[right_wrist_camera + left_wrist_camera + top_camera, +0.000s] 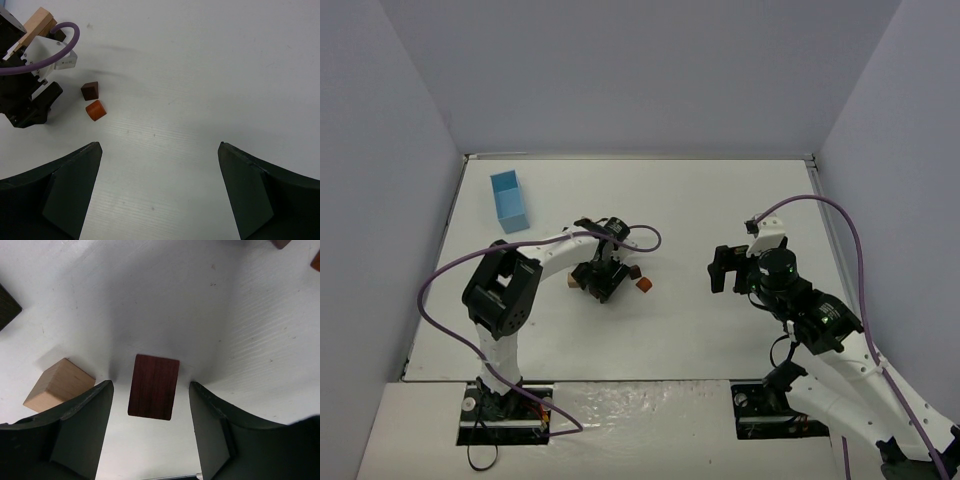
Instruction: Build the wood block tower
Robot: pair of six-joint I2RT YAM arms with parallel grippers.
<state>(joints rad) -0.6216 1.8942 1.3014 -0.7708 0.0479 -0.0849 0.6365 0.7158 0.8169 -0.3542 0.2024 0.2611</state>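
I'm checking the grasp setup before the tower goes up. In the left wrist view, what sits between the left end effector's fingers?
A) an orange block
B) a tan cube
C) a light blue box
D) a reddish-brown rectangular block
D: the reddish-brown block lies between the fingers of the left end effector with a gap on each side, while the tan cube sits outside them.

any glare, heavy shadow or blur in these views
Top external: wavy sheen on the near table strip, even light elsewhere. Left wrist: the left gripper's fingers stand amid a broad grey shadow around the reddish-brown block, which stays sharp. Right wrist: evenly lit, the dark brown block and orange block crisp.
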